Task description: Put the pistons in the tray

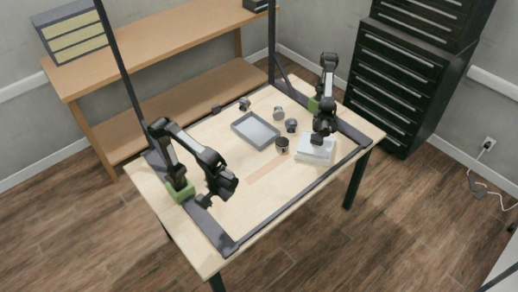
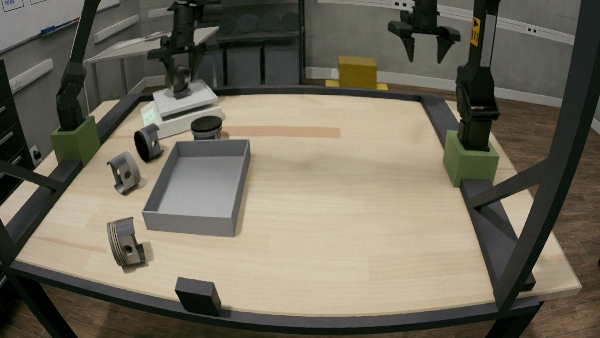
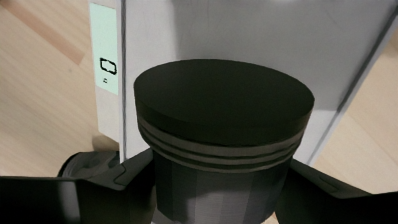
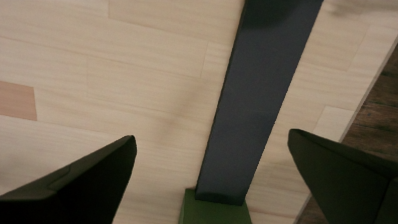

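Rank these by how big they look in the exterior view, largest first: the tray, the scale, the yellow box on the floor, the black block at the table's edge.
1. Tray
2. Scale
3. Yellow box and black block: too alike to rank.

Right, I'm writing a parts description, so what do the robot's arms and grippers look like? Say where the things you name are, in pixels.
Both arms are black with angular joints and pale strips along their links; one also shows a yellow warning label. The left gripper (image 3: 213, 152) and right gripper (image 4: 211, 139) have black, tapering fingers.

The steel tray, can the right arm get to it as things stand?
Probably yes: its open fingers look unloaded, and no object seems to block the way to the tray. They must travel sideways, though, so full reach is uncertain.
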You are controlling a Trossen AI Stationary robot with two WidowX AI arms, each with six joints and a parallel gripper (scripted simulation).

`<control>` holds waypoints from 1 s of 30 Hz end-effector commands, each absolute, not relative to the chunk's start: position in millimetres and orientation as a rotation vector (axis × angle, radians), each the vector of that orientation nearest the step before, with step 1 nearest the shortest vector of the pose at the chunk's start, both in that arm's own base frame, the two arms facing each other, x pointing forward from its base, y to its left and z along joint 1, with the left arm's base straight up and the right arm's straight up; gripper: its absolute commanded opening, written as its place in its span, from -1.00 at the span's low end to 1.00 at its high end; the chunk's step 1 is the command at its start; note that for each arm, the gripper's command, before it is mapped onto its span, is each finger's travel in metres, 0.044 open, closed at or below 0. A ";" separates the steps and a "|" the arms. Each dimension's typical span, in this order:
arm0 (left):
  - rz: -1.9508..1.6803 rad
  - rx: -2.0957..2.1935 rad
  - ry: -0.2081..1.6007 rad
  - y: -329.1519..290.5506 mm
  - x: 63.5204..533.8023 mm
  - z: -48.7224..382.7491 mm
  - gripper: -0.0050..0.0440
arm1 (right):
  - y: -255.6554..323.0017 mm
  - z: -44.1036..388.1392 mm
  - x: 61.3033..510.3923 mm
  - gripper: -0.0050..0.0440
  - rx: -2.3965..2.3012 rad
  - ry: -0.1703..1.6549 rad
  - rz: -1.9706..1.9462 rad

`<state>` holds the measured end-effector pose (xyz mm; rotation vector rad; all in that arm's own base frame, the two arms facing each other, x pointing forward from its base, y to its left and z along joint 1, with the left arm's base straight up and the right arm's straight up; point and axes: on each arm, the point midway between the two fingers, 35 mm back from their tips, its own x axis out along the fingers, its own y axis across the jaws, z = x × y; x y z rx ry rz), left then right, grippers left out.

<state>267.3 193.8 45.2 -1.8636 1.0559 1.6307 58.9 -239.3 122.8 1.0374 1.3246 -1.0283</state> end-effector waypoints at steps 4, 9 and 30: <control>1.614 -1.869 1.035 191.3 270.7 42.9 -0.15 | -244.4 131.3 61.3 0.84 1.013 1.299 -1.034; 1.612 -1.870 1.030 191.8 270.7 43.6 -0.15 | -244.4 131.3 61.3 0.84 1.013 1.299 -1.034; 1.613 -1.870 1.031 192.2 270.7 40.1 -0.15 | -244.4 131.3 61.3 0.84 1.013 1.299 -1.034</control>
